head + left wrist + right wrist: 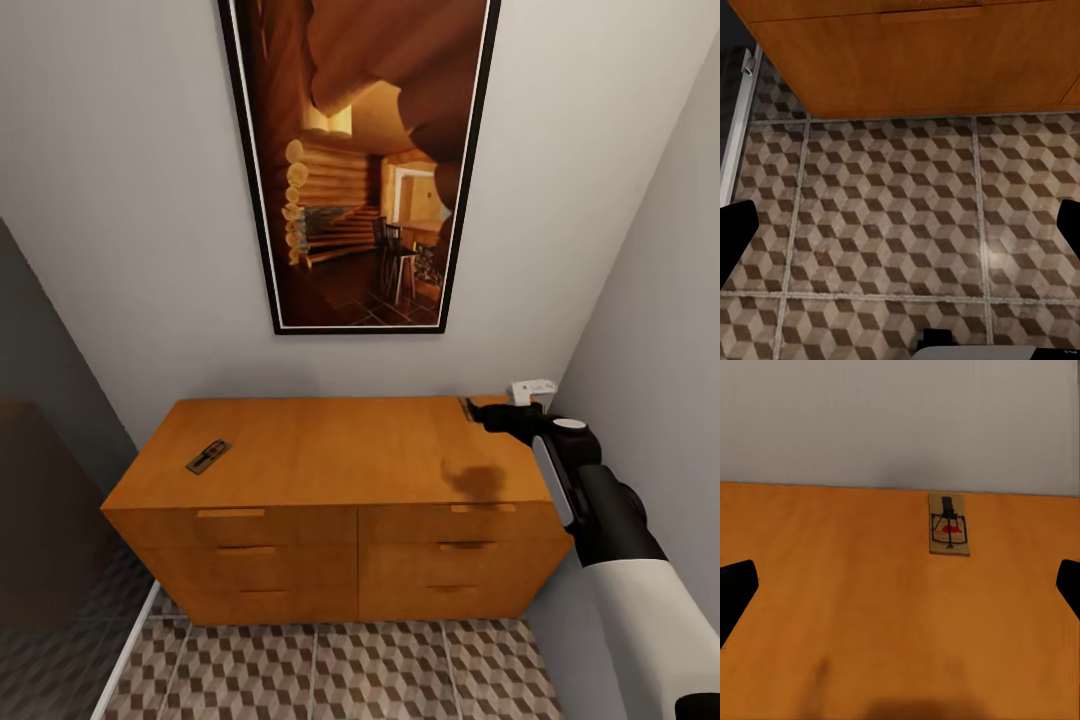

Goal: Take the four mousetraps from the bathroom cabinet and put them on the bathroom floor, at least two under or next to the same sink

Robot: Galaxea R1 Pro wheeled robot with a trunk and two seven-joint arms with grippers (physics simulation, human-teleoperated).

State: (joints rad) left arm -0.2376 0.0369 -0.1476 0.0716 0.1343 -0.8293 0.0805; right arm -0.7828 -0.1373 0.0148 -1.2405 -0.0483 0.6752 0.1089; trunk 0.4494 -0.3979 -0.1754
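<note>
The orange-brown cabinet [330,450] stands against the wall, drawers shut. One mousetrap [208,456] lies on its top near the left front corner. My right gripper [480,413] hovers over the top's back right corner, open. In the right wrist view, a second mousetrap [949,525] lies flat near the wall, ahead of the open right gripper [900,585] and apart from its fingertips [736,589]. My left gripper [900,225] hangs open and empty over the cube-patterned bathroom floor [885,217], just in front of the cabinet's base [915,67].
A tall framed picture [355,160] hangs on the wall above the cabinet. A grey wall [650,300] closes in tightly on the right. A dark doorway [40,520] with a pale threshold strip [739,127] lies at the left. Patterned floor [330,670] runs along the drawers.
</note>
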